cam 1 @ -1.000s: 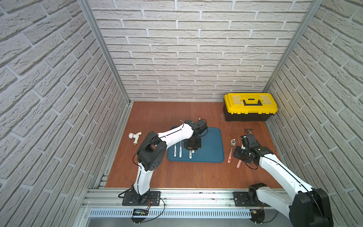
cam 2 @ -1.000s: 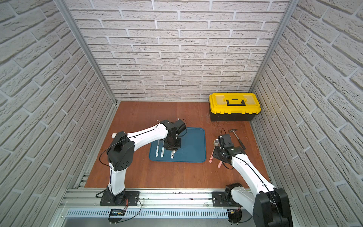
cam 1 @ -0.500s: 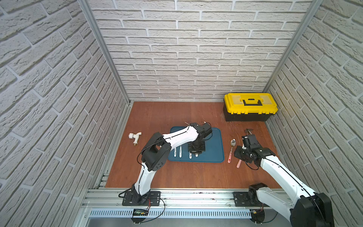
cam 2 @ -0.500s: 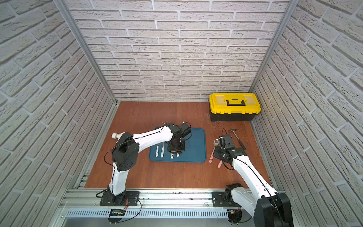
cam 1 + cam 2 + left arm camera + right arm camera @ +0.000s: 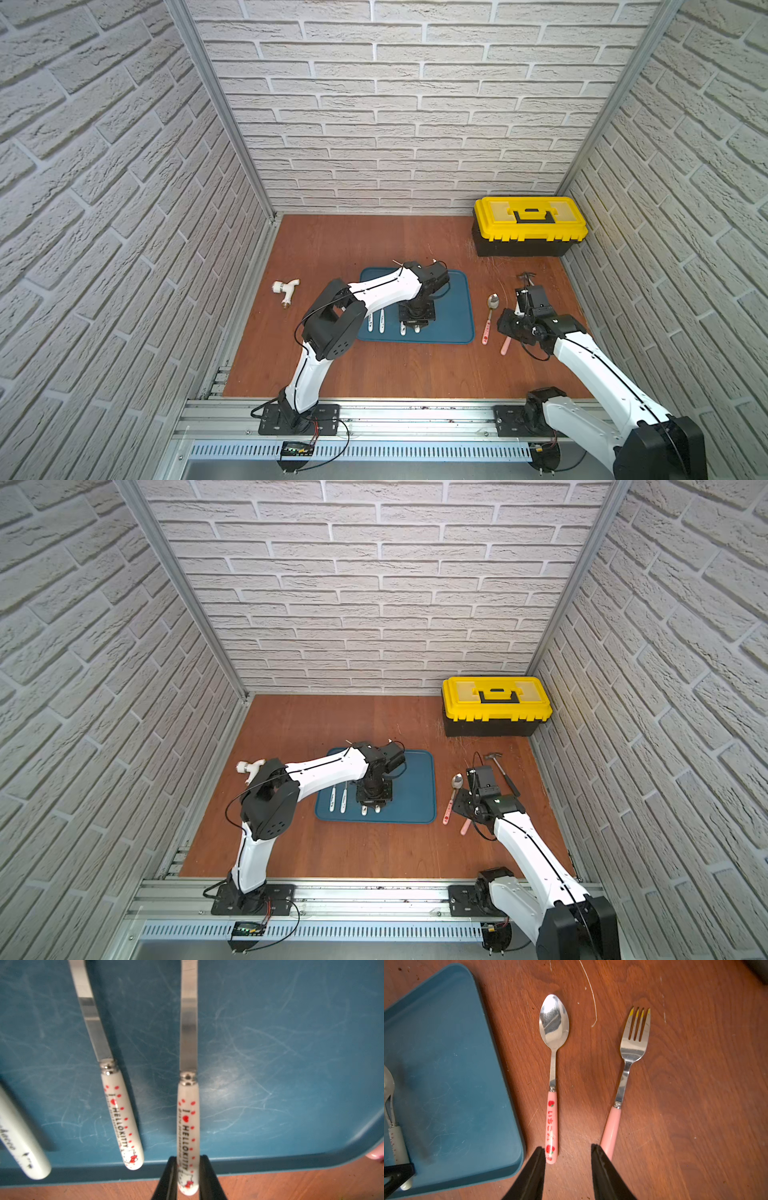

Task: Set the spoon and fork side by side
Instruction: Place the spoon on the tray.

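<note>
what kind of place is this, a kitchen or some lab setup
Probably a robot test cell, not a kitchen: fake-brick wall panels in metal framing, two arms bolted to a rail, and mixed props, a yellow toolbox and a blue tray.

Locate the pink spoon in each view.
Both top views: pink spoon just right of the tray.
Left wrist: only a pink tip past the tray's corner, probably its handle end.
Right wrist: centre, between tray and fork.
Shared landmark: the blue tray.
</note>
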Tool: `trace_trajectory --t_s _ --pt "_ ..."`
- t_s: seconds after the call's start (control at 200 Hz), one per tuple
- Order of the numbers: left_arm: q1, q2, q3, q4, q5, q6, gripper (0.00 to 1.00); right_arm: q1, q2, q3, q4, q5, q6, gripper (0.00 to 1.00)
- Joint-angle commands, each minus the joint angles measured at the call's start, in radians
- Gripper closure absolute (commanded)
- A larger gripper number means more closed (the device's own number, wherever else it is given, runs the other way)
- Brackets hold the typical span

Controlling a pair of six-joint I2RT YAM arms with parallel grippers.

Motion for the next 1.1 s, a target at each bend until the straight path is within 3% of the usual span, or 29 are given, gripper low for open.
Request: trace_trajectory --t_s 0.0,1.095 --pt "0.010 0.031 0.022 -0.018 -0.005 0.016 0.86 -0.015 -0.019 -0.018 -0.011 -0.008 -0.025 0.58" --pt "-0.011 0.068 -0.013 0.008 0.039 -0.017 0.80 -0.040 -0.030 -0.044 0.001 -0.035 -0.027 0.58"
